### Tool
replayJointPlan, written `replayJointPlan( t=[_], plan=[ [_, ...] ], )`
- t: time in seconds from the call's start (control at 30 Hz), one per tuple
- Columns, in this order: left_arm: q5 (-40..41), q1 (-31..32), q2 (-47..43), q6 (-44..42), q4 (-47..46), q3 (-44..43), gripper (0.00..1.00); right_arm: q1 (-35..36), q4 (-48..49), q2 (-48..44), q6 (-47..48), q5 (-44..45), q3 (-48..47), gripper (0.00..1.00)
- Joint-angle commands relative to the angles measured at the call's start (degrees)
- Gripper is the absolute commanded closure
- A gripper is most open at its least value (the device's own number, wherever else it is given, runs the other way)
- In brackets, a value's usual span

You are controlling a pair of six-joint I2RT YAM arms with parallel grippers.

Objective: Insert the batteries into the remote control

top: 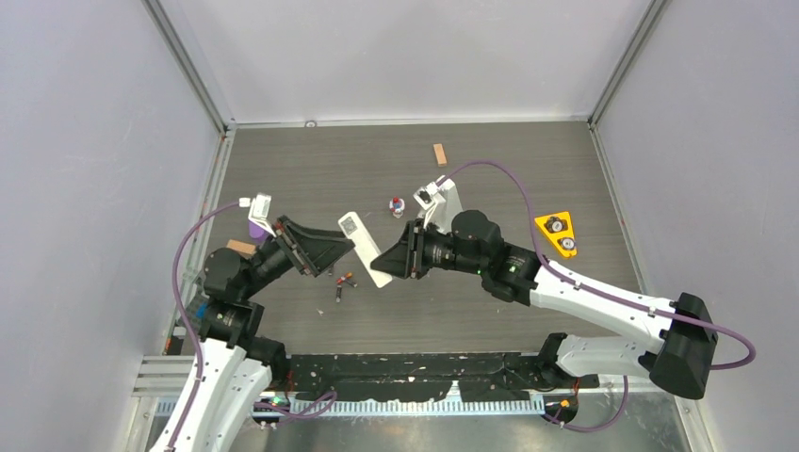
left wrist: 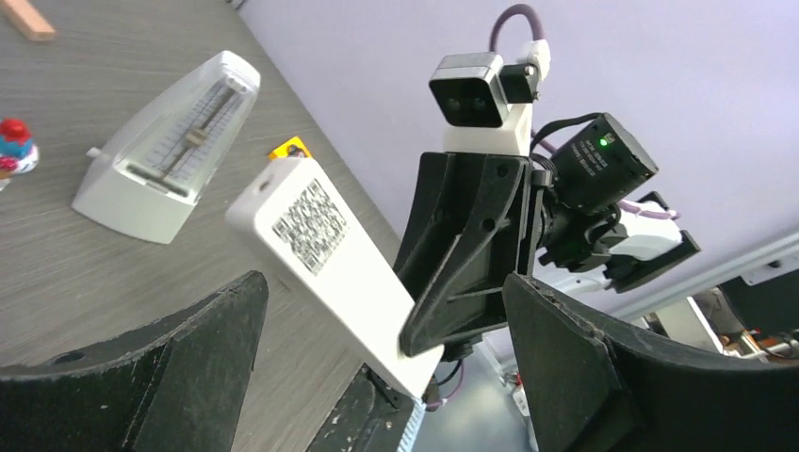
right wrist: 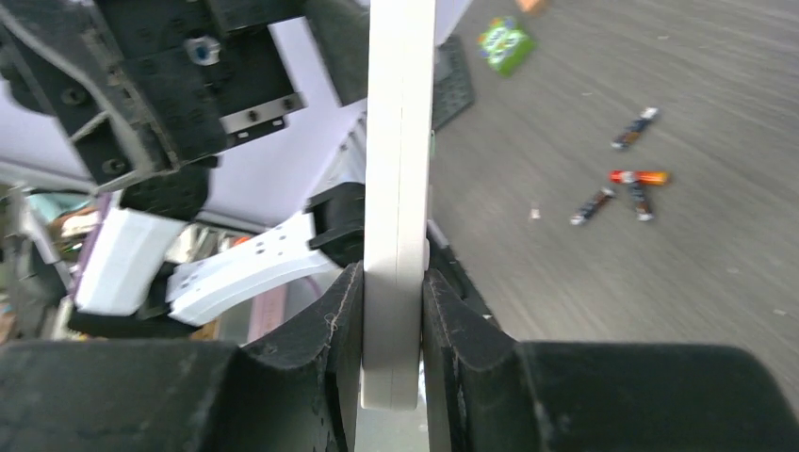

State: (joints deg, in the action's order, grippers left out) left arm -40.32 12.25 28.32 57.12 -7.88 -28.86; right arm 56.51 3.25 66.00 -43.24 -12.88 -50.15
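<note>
Right tool (top: 381,263) clenched on lower end of remote control (top: 362,247), holding it tilted above surface (top: 490,311). Left tool (top: 339,259) released, jaws spread wide, just beside remote control. Batteries (top: 346,282) loose on surface underneath.

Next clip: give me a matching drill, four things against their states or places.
Things:
1 remote
2 batteries
3 left gripper
4 block

States or places:
A wide open
B far side of the table
C lying loose on the table
D clamped in the right gripper

Pairs: 1-D, 2-C, 3-A, 4-B
</note>
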Motion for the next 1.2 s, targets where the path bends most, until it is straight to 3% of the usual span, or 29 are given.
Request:
replayJointPlan(
  t=[0.0,0.1,0.33,0.53,0.63,0.73,0.8,0.9,1.0,1.17],
  plan=[
    [-3.63,-0.12,1.26,6.75,-7.79,-1.75,0.04,0.0,8.06,-1.5,-6.17,-10.61,-3.64,0.82],
    [-5.33,-0.12,2.46,9.16,-8.69,-2.1,0.11,0.0,10.12,-1.64,-8.72,-12.83,-4.03,0.82],
    [-8.19,-0.08,5.21,18.02,-20.2,-0.33,0.44,-0.03,13.56,0.58,-13.81,-16.72,-5.73,0.82],
    [-11.71,-0.11,8.48,18.88,-24.54,0.0,0.76,-0.35,13.27,4.8,-14.19,-19.25,-8.51,0.81],
    [-11.9,-0.12,9.19,19.23,-25.28,0.49,0.97,-0.77,12.39,5.79,-14.44,-19.85,-9.72,0.81],
    [-11.18,-0.12,9.41,19.66,-25.56,0.8,1.0,-1.27,11.3,6.35,-14.8,-18.93,-9.66,0.77],
    [-9.81,-0.12,8.9,20.22,-25.69,1.14,1.0,-1.29,10.78,6.39,-15.02,-17.0,-9.25,0.67],
    [-6.22,-0.06,7.41,21.43,-24.98,1.79,1.0,-0.65,12.15,5.79,-16.44,-12.42,-7.27,0.39],
    [-1.16,-0.11,5.29,22.11,-22.15,2.43,1.0,1.01,16.0,4.41,-19.18,-4.69,-3.98,0.25],
    [6.97,-0.12,1.63,24.89,-20.15,4.58,1.0,4.98,20.08,3.76,-23.39,7.26,0.11,0.23]
  ],
)
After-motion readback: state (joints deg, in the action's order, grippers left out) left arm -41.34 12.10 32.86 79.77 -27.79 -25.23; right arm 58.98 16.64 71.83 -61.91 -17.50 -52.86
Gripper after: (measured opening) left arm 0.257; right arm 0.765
